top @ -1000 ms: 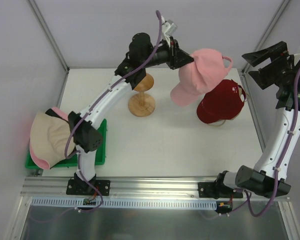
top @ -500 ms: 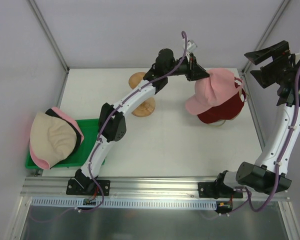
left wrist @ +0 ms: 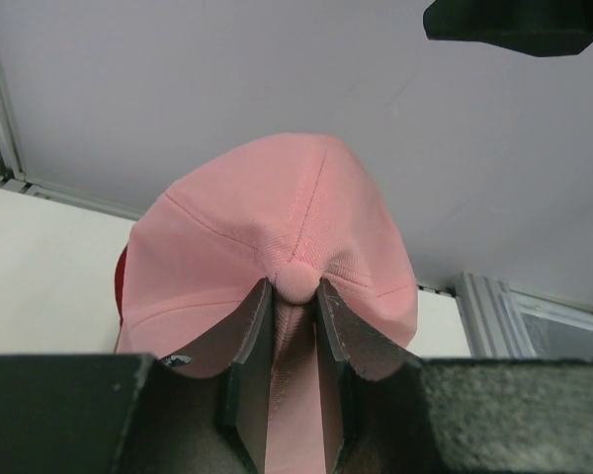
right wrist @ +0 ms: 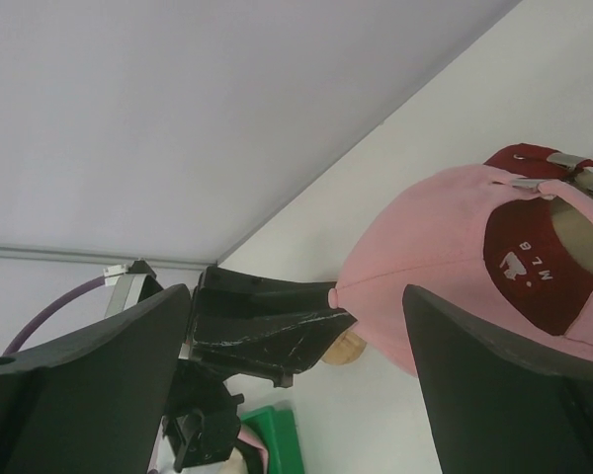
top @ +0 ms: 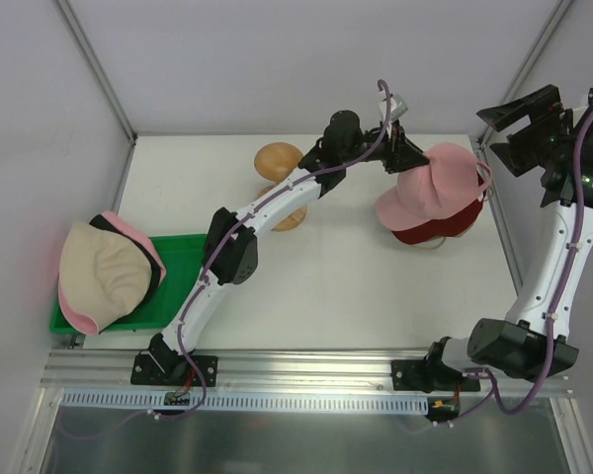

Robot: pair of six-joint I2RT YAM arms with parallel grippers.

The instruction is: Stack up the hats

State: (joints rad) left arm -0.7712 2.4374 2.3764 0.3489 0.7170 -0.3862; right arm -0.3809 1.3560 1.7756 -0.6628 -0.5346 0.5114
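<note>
From above, the left tool (top: pixel 403 158) is clamped on the top of the pink cap (top: pixel 430 190) and holds it over the red cap (top: pixel 437 227), which sits at the far right of the worktop (top: pixel 356 286). The right tool (top: pixel 534 133) hangs raised beside them, its fingers apart, and the wooden stand (top: pixel 280 163) is to their left. At the near left, the green tray (top: pixel 183 249) carries a pile of bucket hats (top: pixel 114 296): the beige hat (top: pixel 94 272) is on top, with pink and black edges under it. In the left wrist view the fingers (left wrist: pixel 247 331) pinch the button and a fold of pink fabric, and a thin edge of the red cap (left wrist: pixel 122 286) shows at the left. To do this step well, it seems best to lower the pink crown straight onto the red one, brims to the same side, and to open only when it rests. In the right wrist view, red fabric (right wrist: pixel 534 247) shows through the back opening of the pink cap (right wrist: pixel 425 257), so the two look nearly nested.
</note>
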